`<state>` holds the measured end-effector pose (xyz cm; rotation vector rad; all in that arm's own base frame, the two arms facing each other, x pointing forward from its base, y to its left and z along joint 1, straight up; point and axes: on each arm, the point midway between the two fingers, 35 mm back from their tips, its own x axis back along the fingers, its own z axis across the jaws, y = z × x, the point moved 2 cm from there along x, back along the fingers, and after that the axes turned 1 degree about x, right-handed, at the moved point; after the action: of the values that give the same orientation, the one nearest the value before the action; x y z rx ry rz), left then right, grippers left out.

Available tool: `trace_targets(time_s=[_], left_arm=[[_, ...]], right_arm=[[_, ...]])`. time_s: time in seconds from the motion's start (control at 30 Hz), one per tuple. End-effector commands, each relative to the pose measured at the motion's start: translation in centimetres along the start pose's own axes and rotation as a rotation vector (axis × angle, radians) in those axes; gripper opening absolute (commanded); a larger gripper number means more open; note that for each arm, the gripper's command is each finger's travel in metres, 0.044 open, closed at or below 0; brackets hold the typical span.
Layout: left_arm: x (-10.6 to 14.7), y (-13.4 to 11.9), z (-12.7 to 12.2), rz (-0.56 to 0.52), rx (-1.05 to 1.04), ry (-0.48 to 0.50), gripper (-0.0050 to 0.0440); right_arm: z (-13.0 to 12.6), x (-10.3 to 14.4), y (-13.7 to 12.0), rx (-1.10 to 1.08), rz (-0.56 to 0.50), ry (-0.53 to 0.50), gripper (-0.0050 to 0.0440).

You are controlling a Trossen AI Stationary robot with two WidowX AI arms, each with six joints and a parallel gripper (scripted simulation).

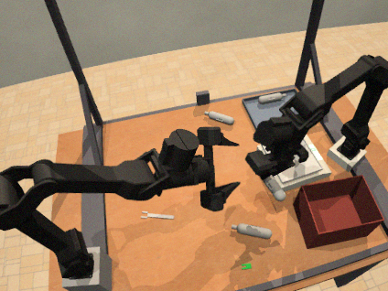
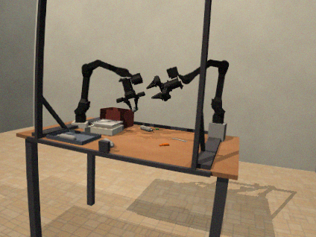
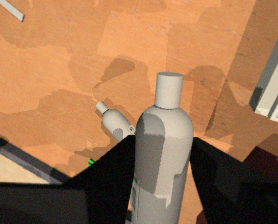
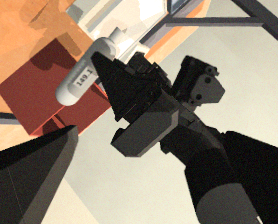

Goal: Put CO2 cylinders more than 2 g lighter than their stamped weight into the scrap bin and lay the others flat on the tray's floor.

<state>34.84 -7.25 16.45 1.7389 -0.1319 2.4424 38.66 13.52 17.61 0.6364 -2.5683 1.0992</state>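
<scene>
Robotics work cell: metal-framed wooden workbench (image 1: 137, 250) (image 2: 186, 147), benchtop scale (image 1: 316, 167) (image 2: 108, 130), and two base-mounted robot arms (image 1: 82, 177) (image 1: 348, 78) (image 2: 85, 86) (image 2: 220, 84); pale tiled floor.

One grey cylinder (image 1: 271, 98) (image 2: 67, 136) lies in the tray (image 1: 256, 110) (image 2: 87, 137), two on the table (image 1: 133, 250) (image 2: 186, 153) (image 3: 50, 65) (image 4: 20, 25), one aloft.
</scene>
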Motion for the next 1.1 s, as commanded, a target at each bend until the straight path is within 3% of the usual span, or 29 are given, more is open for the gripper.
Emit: trace_targets(time_s=[0.0, 0.4, 1.07], left_arm=[[1.0, 0.1, 0.6, -0.002, -0.003, 0.034, -0.0050], [1.1, 0.3, 1.0, -0.005, 0.082, 0.017, -0.0050], [2.5, 0.9, 2.1, 0.041, 0.774, -0.108, -0.0050]], right_arm=[[-0.6, 2.1, -2.2, -0.229, 0.060, -0.038, 0.0440], [-0.5, 5.1, -5.3, -0.686, 0.139, -0.110, 0.0440], [0.1, 11.7, -10.1, -1.546, 0.216, -0.363, 0.0440]])
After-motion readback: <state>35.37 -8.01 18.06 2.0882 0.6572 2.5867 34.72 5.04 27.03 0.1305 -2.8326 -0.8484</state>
